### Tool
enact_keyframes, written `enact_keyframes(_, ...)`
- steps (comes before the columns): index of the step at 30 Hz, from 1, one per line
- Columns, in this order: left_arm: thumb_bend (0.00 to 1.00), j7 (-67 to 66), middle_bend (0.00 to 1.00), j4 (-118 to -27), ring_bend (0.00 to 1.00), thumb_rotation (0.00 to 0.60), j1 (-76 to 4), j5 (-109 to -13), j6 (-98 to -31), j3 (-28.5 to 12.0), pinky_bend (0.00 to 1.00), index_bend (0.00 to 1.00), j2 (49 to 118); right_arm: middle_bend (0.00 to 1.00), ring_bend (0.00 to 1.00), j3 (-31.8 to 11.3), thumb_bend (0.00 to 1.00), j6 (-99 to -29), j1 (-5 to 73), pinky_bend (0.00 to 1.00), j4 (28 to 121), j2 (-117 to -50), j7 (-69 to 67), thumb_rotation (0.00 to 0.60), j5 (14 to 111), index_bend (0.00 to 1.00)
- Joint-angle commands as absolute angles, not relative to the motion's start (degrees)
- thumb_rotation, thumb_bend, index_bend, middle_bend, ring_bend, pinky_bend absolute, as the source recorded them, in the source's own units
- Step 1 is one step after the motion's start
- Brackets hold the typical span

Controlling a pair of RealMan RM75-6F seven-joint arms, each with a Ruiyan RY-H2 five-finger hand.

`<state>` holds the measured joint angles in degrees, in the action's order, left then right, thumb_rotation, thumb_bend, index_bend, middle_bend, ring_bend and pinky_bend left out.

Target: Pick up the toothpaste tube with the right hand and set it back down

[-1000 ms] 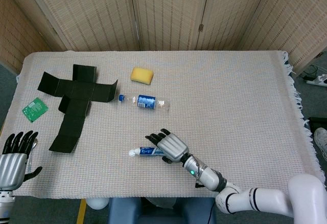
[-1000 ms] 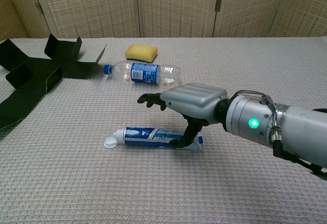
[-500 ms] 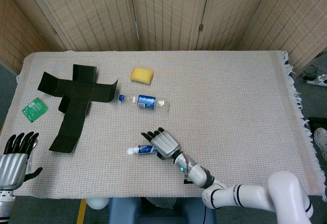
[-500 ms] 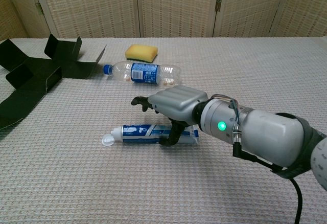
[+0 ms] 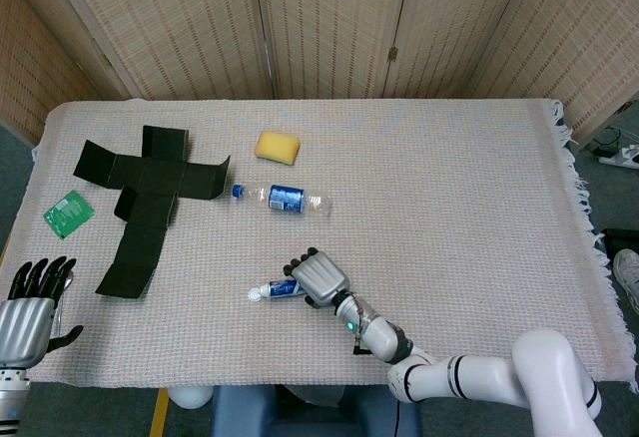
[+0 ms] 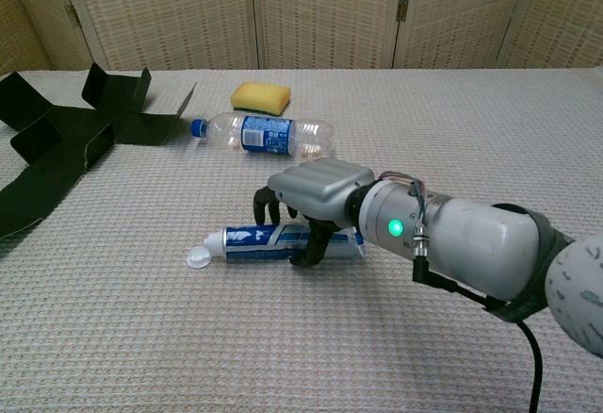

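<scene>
Toothpaste tube (image 6: 268,240): white with blue printing and a white cap (image 6: 198,259) at one end. Lies flat on its side on the woven tablecloth (image 6: 141,338), cap end pointing toward the black cardboard side, crimped end hidden under the right hand (image 6: 316,198). Position: near side of the plastic water bottle (image 6: 259,135), roughly parallel to it, apart from it.

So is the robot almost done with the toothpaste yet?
Not yet. Done: the right hand has reached the toothpaste tube and sits over it. In hand: its fingers are curling around the tube, which lies flat on the table. Left: lifting it and setting it back down. The left hand waits at the table's edge.
</scene>
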<state>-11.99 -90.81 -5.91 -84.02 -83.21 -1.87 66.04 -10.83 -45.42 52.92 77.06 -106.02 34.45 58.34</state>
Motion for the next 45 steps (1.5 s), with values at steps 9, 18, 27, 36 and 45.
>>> enact_keyframes(9, 0.19, -11.7, 0.1, -90.6, 0.07, 0.6, -6.02, -84.25, -83.04, -1.74, 0.0, 0.1, 65.95, 0.44, 0.4, -10.04, 0.35, -45.53, 53.91, 0.27, 76.1, -106.76, 33.34, 0.6, 58.64, 0.46)
enact_keyframes(18, 0.19, -11.32, 0.1, -91.25, 0.07, 0.6, -7.02, -85.69, -83.31, -2.34, 0.0, 0.1, 65.54, 0.55, 0.56, -10.17, 0.58, -45.91, 53.87, 0.44, 77.46, -105.32, 30.28, 0.6, 60.23, 0.57)
enact_keyframes(27, 0.19, -8.58, 0.1, -93.53, 0.08, 0.6, -11.86, -89.31, -80.95, -4.44, 0.0, 0.1, 65.19, 0.62, 0.63, -10.65, 0.65, -49.98, 50.52, 0.51, 83.41, -99.05, 18.05, 0.6, 68.79, 0.66)
enact_keyframes(36, 0.19, -9.96, 0.1, -96.48, 0.09, 0.6, -17.68, -91.85, -77.27, -6.58, 0.0, 0.09, 66.69, 0.65, 0.67, -10.21, 0.66, -55.38, 46.58, 0.55, 82.3, -96.95, -6.87, 0.6, 79.86, 0.72)
enact_keyframes(45, 0.19, -12.66, 0.1, -99.3, 0.09, 0.6, -21.78, -93.01, -74.65, -7.52, 0.0, 0.0, 69.5, 0.66, 0.69, -9.69, 0.68, -58.6, 46.05, 0.57, 77.63, -98.38, -28.22, 0.6, 85.91, 0.74)
